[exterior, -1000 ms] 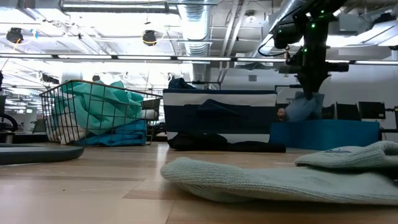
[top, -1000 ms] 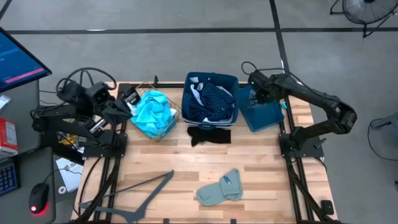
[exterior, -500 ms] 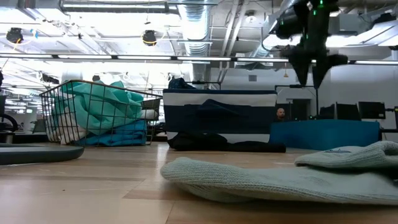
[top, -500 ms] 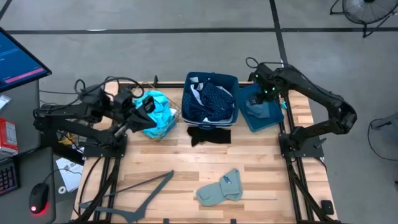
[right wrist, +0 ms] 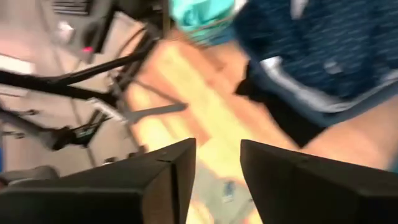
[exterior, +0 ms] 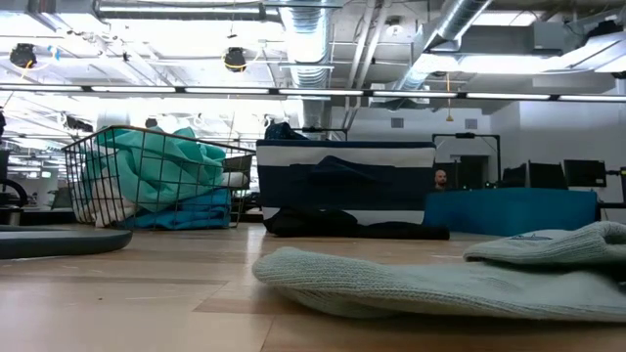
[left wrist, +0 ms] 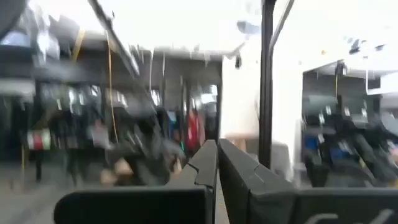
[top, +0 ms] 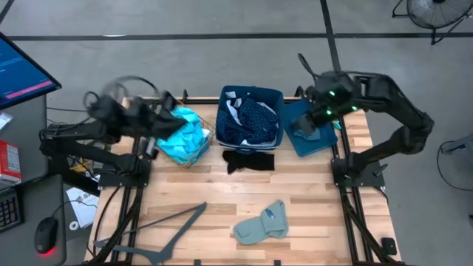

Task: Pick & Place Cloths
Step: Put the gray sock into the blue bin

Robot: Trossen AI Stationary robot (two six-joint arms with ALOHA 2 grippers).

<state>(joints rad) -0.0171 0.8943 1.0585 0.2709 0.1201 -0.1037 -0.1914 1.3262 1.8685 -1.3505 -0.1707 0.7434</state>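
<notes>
The turquoise cloth (top: 186,137) fills the brown wire basket (top: 208,138), and shows in the low view as turquoise cloth (exterior: 147,166). A navy dotted cloth (top: 255,120) lies in the middle striped bin (top: 223,103). The pale white-blue cloth (top: 301,129) rests in the small blue bin (top: 323,140). A black cloth (top: 247,159) lies flat on the table in front of the middle bin. The grey-green cloth (top: 260,223) lies near the table's near edge. My left gripper (top: 167,122) hovers at the basket's left rim, shut and empty (left wrist: 217,163). My right gripper (top: 309,118) hangs above the blue bin, open and empty (right wrist: 217,163).
A dark triangular hanger (top: 166,230) lies on the table's near left part. Bare wood (top: 310,185) stretches between the bins and the grey-green cloth. A monitor (top: 18,70) and a mouse (top: 44,236) sit on a desk left of the table.
My right gripper let go of the pale white-blue cloth, which dropped into the small blue bin. The gripper then opened and rose out of the low view. My left arm swung toward the wire basket and is still moving.
</notes>
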